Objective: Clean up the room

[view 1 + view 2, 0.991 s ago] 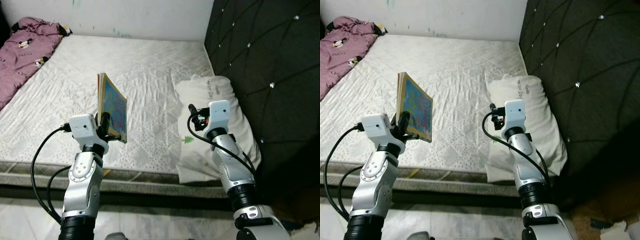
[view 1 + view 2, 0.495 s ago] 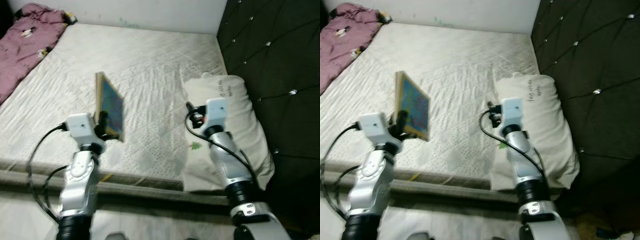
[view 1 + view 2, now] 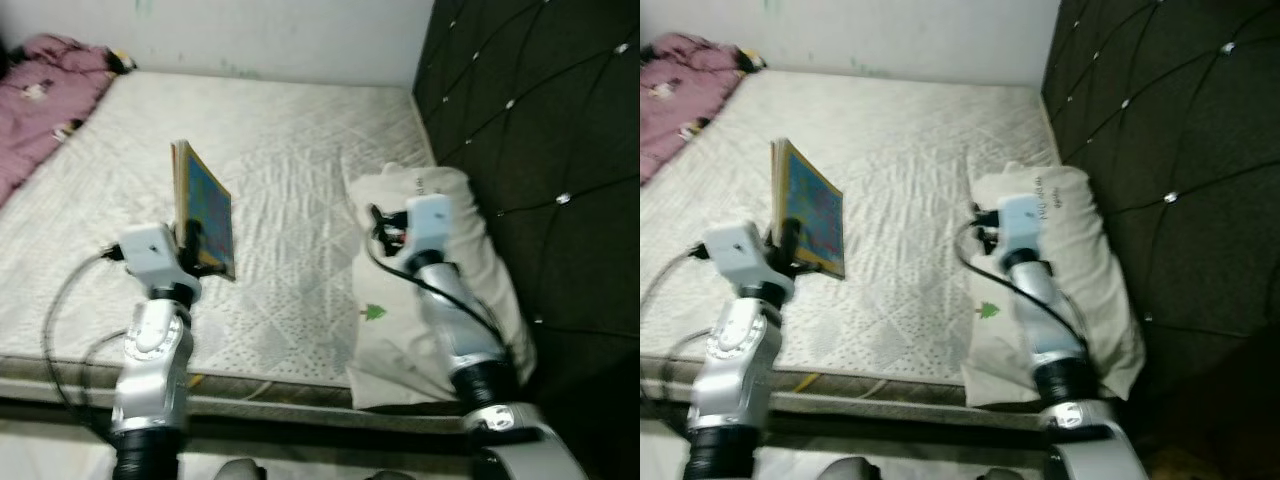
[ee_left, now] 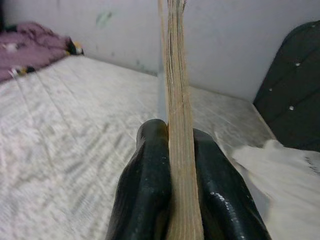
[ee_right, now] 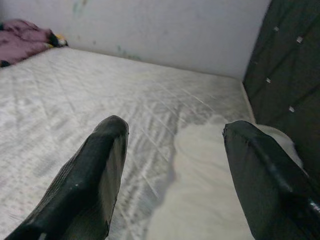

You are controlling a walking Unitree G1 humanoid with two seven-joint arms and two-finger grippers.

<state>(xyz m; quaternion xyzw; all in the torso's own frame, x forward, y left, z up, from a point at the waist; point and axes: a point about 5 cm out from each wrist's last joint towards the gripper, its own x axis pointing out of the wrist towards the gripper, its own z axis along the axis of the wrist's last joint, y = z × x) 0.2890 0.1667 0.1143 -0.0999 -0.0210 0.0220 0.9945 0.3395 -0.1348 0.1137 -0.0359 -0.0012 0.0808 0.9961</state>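
Book [image 3: 203,210]: held upright above the bed [image 3: 290,150], clamped between the left hand [image 4: 170,150] fingers; page edges are seen in the left wrist view, the colourful cover in the head views. Right hand [image 5: 175,150]: fingers apart, over the pillow [image 3: 440,190].

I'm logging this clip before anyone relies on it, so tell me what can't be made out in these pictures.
- The book: its cover art is smeared by motion blur in both eye views; the left wrist view shows it edge-on between the left pincer fingers, so no title.
- Writing on the pillow: too small and blurred.
- The purple blanket: cut off by the picture's edge.
- The right pincer, open, hides part of the pillow in its wrist view.
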